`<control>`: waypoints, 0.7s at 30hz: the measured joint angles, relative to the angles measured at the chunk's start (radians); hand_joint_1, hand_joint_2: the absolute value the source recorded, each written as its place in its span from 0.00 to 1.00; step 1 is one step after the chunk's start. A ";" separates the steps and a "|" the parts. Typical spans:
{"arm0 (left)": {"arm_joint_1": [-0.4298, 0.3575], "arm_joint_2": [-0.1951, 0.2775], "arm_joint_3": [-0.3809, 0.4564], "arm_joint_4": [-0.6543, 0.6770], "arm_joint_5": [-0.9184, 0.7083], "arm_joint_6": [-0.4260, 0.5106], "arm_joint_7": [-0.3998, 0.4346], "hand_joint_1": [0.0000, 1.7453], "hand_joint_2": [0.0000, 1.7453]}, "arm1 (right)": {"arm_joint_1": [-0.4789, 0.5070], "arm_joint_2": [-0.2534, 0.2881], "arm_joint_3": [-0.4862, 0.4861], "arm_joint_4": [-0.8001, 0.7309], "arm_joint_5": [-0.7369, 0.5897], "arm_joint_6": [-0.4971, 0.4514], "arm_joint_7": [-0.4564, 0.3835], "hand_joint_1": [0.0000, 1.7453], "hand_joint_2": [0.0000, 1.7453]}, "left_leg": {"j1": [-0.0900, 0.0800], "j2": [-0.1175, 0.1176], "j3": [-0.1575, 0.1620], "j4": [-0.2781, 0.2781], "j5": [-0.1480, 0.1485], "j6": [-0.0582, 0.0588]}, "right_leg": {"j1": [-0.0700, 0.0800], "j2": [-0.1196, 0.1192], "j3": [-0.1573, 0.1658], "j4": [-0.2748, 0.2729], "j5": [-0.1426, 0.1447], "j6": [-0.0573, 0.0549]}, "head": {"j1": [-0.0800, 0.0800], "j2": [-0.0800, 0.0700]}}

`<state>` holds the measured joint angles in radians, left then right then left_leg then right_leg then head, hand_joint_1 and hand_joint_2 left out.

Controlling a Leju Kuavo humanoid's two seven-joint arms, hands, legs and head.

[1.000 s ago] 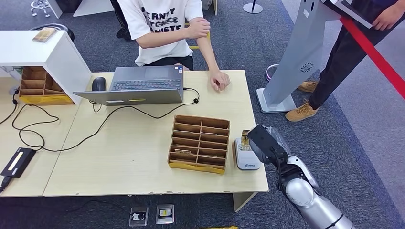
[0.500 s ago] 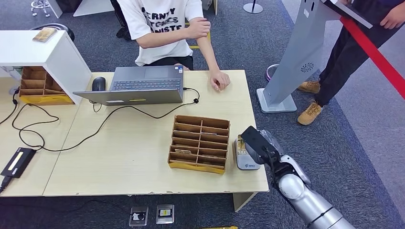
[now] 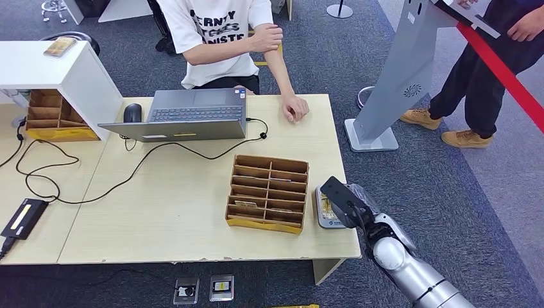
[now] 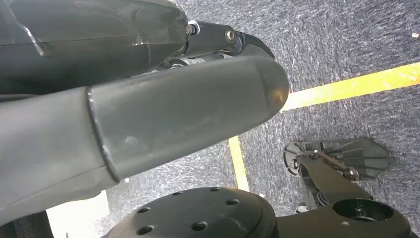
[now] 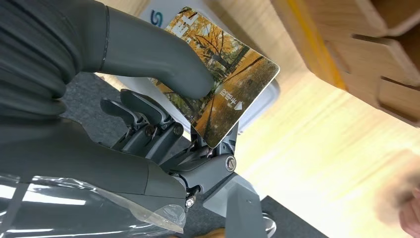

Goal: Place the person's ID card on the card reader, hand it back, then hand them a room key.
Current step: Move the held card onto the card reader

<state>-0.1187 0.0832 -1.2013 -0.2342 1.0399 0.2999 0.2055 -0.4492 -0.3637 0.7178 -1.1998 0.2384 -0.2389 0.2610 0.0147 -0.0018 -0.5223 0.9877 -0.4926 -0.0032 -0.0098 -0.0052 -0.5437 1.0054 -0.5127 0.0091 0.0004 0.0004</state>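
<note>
As it moved lower, right robot hand [image 3: 343, 204] pinching ID card [image 5: 218, 96], nearer card reader [image 3: 324, 217].

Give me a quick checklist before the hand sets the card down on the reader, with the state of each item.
1. Card held by right hand: ok, pinched under the thumb.
2. Hand over the reader: ok, it hovers at the table's right end.
3. Card flat on reader: not ok, still raised and tilted.
4. Reader top free of other things: cannot tell, the hand covers part of it.
5. Organizer clear of the hand: ok, beside it, apart.
6. Person's hand out of the way: ok, resting at the far edge.
</note>
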 joint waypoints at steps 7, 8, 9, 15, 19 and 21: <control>0.000 0.000 0.000 0.000 0.001 -0.001 -0.008 0.00 0.00 | 0.002 -0.001 0.004 0.013 0.018 0.029 0.006 1.00 1.00 | 0.000 0.000 0.000 0.000 0.000 0.000 | 0.000 0.000 0.000 0.000 0.000 0.000 | 0.000 0.000; 0.000 0.000 0.000 0.000 0.000 -0.002 -0.008 0.00 0.00 | 0.002 -0.001 0.004 0.015 0.020 0.032 0.006 1.00 1.00 | 0.000 0.000 0.000 0.000 0.000 0.000 | 0.000 0.000 0.000 0.000 0.000 0.000 | 0.000 0.000; 0.000 0.000 0.000 0.000 0.000 -0.002 -0.009 0.00 0.00 | 0.002 -0.001 0.005 0.017 0.022 0.034 0.005 1.00 1.00 | 0.000 0.000 0.000 0.000 0.000 0.000 | 0.000 0.000 0.000 0.000 0.000 0.000 | 0.000 0.000; 0.000 0.000 0.000 0.000 -0.006 -0.003 -0.009 0.00 0.00 | 0.004 -0.001 0.008 0.029 0.022 0.045 -0.013 1.00 1.00 | 0.000 0.000 0.000 0.000 0.000 0.000 | 0.000 0.000 0.000 0.000 0.000 0.000 | 0.000 0.000; 0.000 0.001 0.000 0.000 -0.006 -0.003 -0.009 0.00 0.00 | 0.004 0.000 0.012 0.036 0.021 0.047 -0.025 1.00 1.00 | 0.000 0.000 0.000 0.000 0.000 0.000 | 0.000 0.000 0.000 0.000 0.000 0.000 | 0.000 0.000; 0.000 0.001 0.000 0.000 -0.005 -0.002 -0.009 0.00 0.00 | 0.004 0.000 0.013 0.039 0.019 0.047 -0.029 1.00 1.00 | 0.000 0.000 0.000 0.000 0.000 0.000 | 0.000 0.000 0.000 0.000 0.000 0.000 | 0.000 0.000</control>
<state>-0.1188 0.0843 -1.2013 -0.2342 1.0345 0.2983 0.1965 -0.4454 -0.3639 0.7304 -1.1610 0.2572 -0.1915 0.2317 0.0147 -0.0017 -0.5223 0.9877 -0.4926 -0.0032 -0.0098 -0.0052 -0.5436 1.0054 -0.5127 0.0091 0.0004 0.0004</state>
